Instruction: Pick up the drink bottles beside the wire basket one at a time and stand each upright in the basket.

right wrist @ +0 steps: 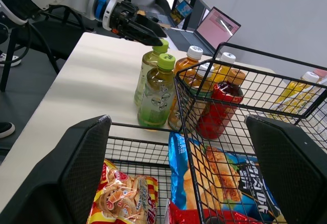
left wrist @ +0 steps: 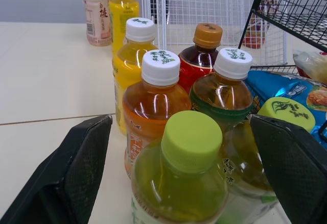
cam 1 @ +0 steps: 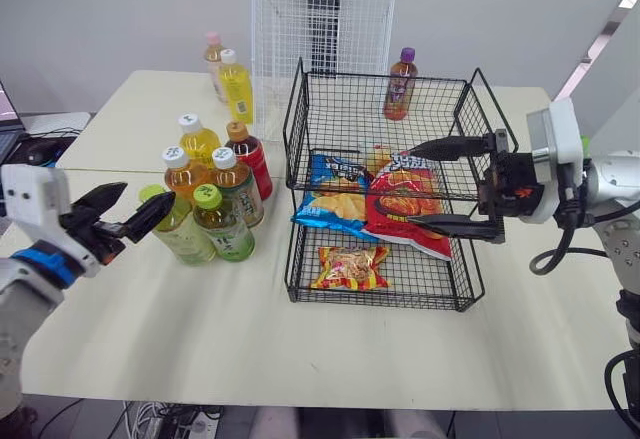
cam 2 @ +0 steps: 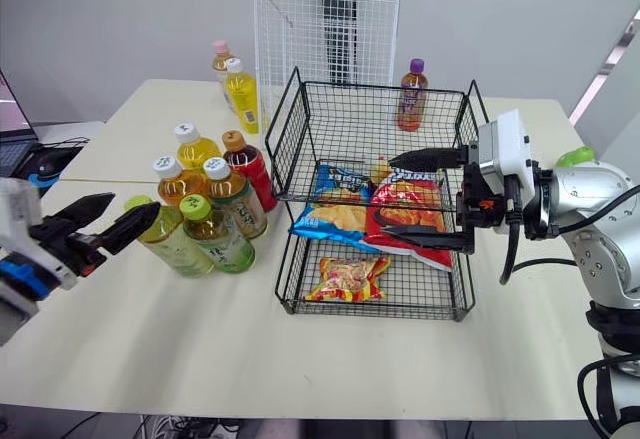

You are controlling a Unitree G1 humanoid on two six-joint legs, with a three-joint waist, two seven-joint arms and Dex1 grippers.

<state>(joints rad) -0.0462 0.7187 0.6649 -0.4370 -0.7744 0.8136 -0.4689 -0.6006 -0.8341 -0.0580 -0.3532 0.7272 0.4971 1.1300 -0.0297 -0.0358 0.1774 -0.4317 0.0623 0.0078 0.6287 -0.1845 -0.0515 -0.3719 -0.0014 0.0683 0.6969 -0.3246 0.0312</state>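
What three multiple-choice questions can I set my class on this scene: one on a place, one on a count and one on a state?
1. Where do the snack bags lie?
A) under a chair
B) in the wire basket
C) in a person's hand

2. How many of the bottles grouped beside the wire basket have green caps?
A) none
B) five
C) two

3. How is the left gripper?
A) open
B) shut on a cup
C) shut on a spoon

Answers:
1 B: the snack bags rest on the shelves of the wire basket.
2 C: two green caps show at the front of the group.
3 A: its fingers are spread either side of a green cap, gripping nothing.
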